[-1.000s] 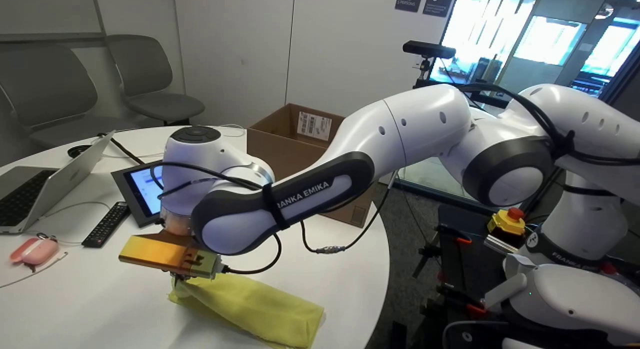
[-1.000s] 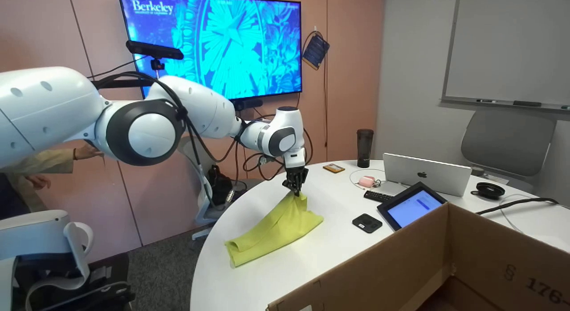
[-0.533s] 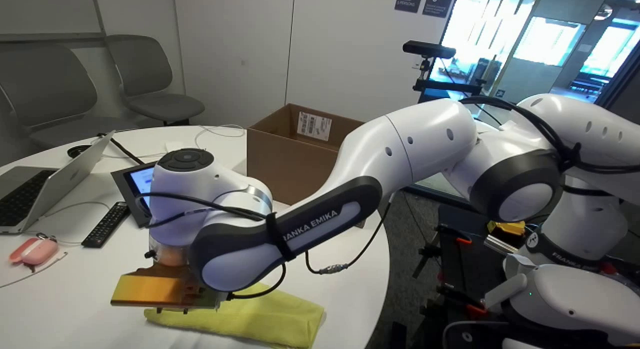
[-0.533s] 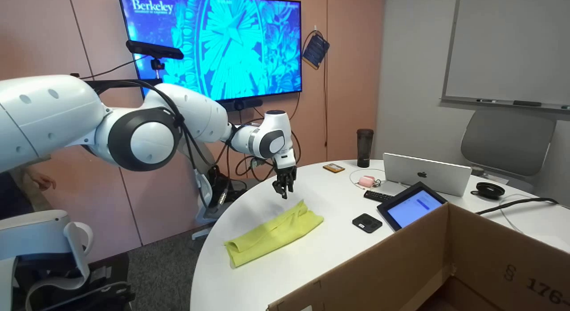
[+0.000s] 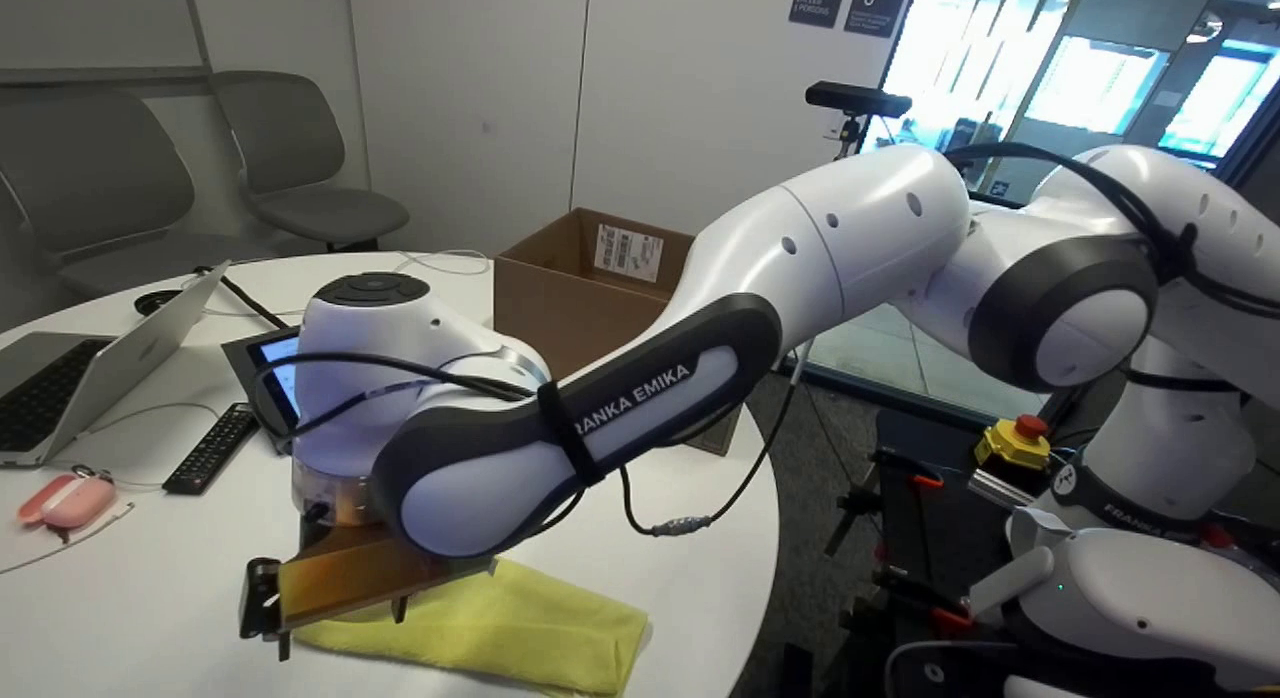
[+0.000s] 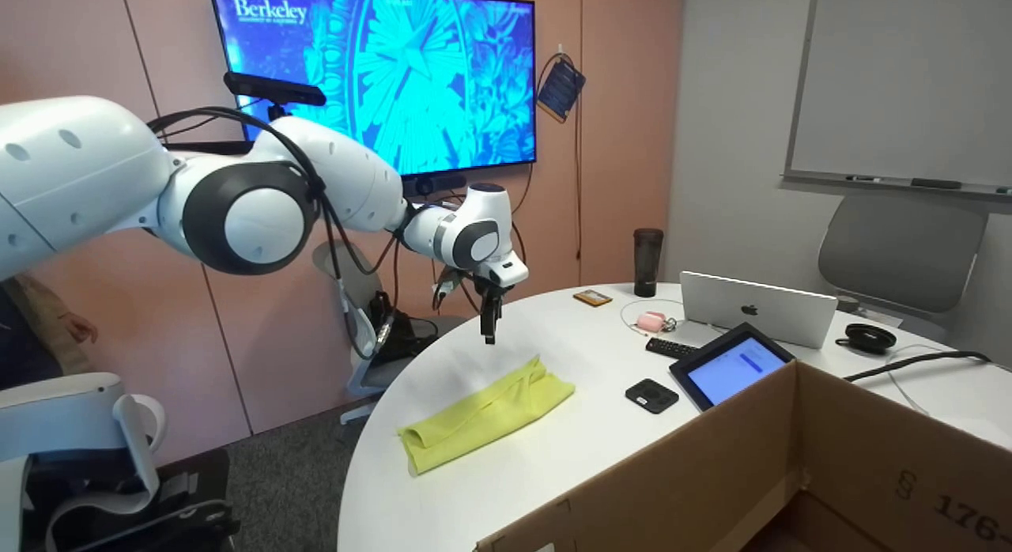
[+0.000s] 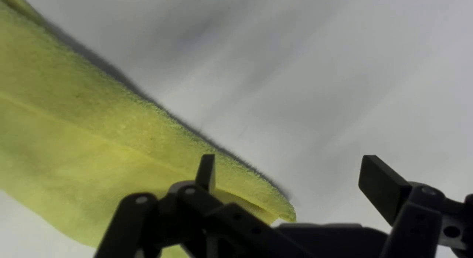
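Note:
A folded yellow-green cloth (image 6: 486, 417) lies on the white round table (image 6: 585, 465), and it shows in both exterior views. My gripper (image 6: 490, 340) hangs above the table just past one end of the cloth, apart from it. In the wrist view the jaws of the gripper (image 7: 290, 173) stand wide apart with nothing held between them. The narrow end of the cloth (image 7: 111, 139) passes below the left finger (image 7: 206, 173); bare tabletop lies under the right finger (image 7: 382, 187). In an exterior view the arm hides part of the cloth (image 5: 540, 623).
An open cardboard box (image 6: 885, 457) stands at the table's edge. Near it are a tablet (image 6: 739, 370), a small black device (image 6: 652, 395), a remote (image 6: 670, 347), a laptop (image 6: 759, 308), a pink case (image 6: 651, 322) and a black tumbler (image 6: 647, 263).
The gripper was shut on the raised end of the cloth; it has opened and let go. The cloth has dropped flat. The gripper has moved off that end and turned.

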Robot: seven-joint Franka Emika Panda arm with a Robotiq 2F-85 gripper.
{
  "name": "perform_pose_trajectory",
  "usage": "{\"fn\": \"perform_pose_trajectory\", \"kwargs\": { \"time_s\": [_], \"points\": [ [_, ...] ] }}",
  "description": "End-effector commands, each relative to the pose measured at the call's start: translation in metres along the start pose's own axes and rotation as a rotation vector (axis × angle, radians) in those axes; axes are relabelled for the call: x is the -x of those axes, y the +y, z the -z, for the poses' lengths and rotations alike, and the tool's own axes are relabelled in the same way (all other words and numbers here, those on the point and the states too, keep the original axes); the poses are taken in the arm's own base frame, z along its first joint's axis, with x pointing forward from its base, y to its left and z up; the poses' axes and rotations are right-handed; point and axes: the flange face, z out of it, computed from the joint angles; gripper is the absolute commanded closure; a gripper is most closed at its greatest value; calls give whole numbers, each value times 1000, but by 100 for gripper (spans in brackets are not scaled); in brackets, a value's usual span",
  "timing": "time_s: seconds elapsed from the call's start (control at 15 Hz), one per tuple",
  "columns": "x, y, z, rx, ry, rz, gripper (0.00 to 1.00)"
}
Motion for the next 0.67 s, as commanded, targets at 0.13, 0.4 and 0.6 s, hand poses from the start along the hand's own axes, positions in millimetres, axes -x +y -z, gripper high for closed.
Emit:
{"fn": "perform_pose_trajectory", "kwargs": {
  "time_s": [0.13, 0.4, 0.6],
  "points": [
    [-8, 55, 1, 44, -107, 298, 0],
    [-10, 103, -7, 87, -182, 505, 0],
    [-10, 136, 1, 98, -241, 657, 0]
  ]
}}
